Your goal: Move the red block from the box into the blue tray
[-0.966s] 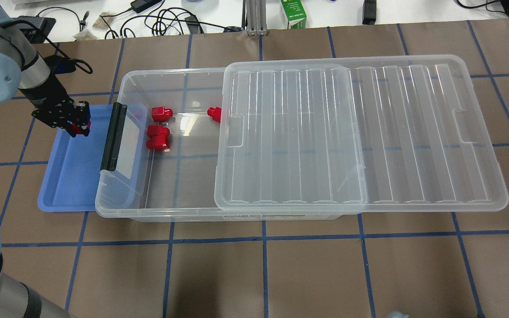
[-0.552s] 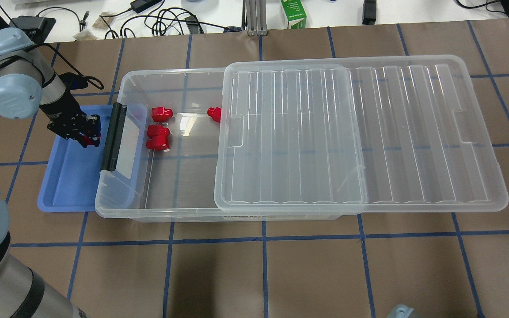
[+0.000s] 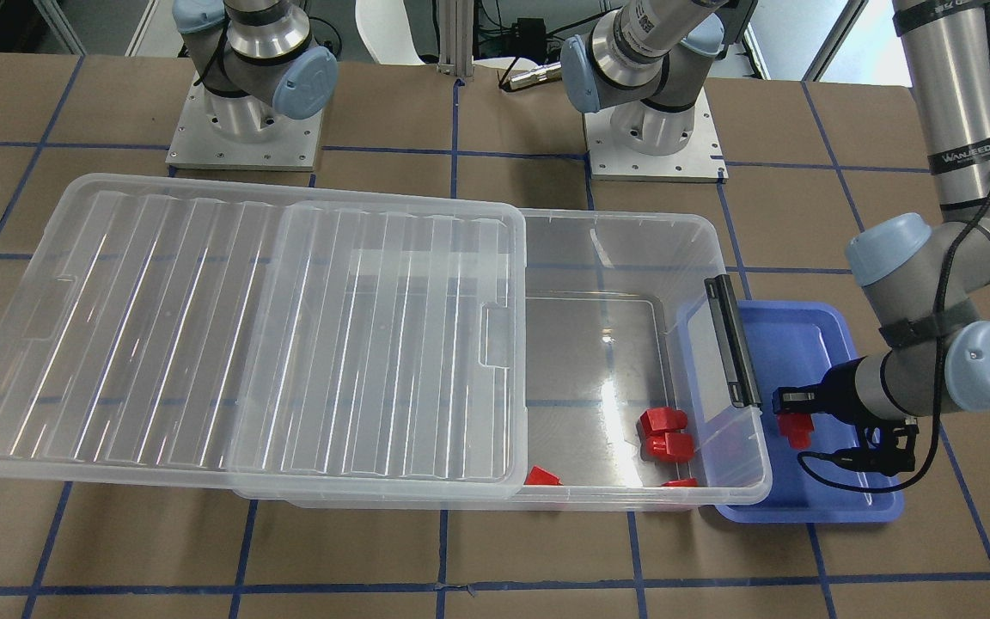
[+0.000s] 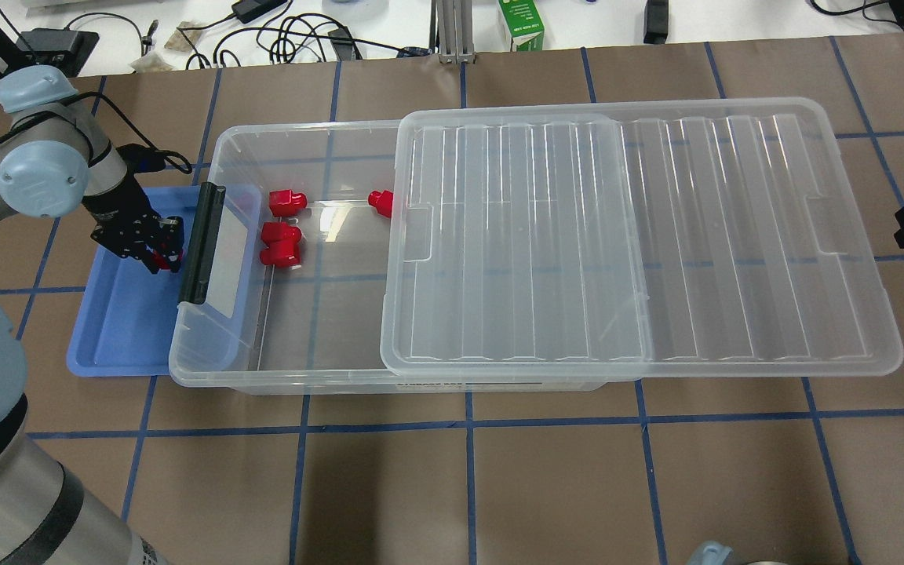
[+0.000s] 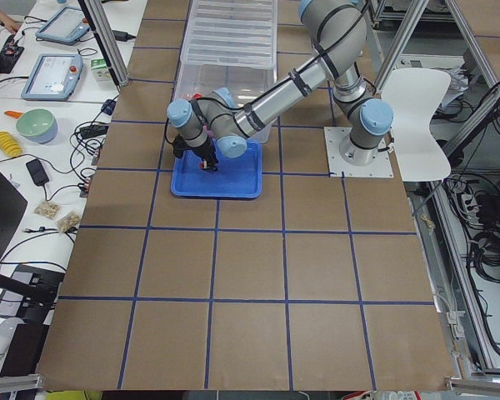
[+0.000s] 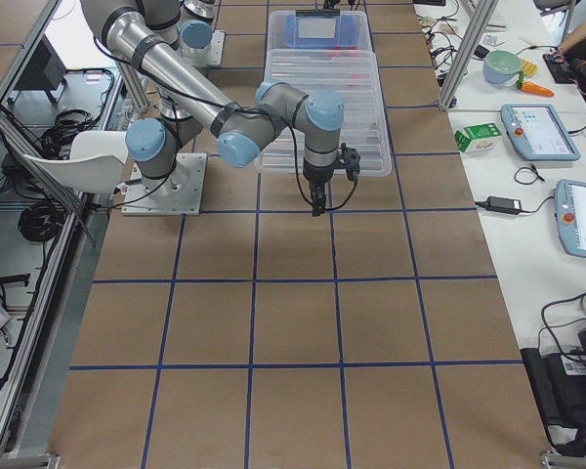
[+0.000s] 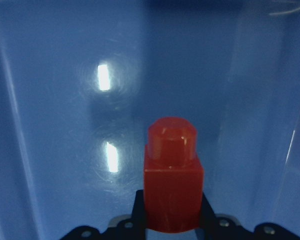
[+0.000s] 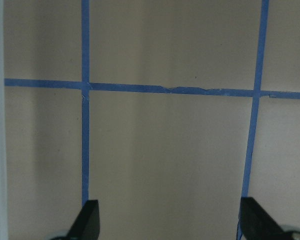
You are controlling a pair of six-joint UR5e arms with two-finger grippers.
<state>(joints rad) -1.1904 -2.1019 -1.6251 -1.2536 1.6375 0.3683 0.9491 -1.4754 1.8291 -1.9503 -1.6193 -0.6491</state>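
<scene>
The left arm bends sharply at the elbow, with its wrist turned so the left gripper [image 4: 155, 253] points down. Its fingers are closed on the sides of the red block [image 7: 172, 185], whose stub faces sideways. The right arm stretches outward — the right gripper [image 8: 172, 222] also points down, its fingers [image 8: 90, 222] spread wide apart.

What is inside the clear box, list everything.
In the box's open end lie a single red piece, a joined red pair, and a third red piece half under the lid. The ribbed lid blurs the rest of the floor.
</scene>
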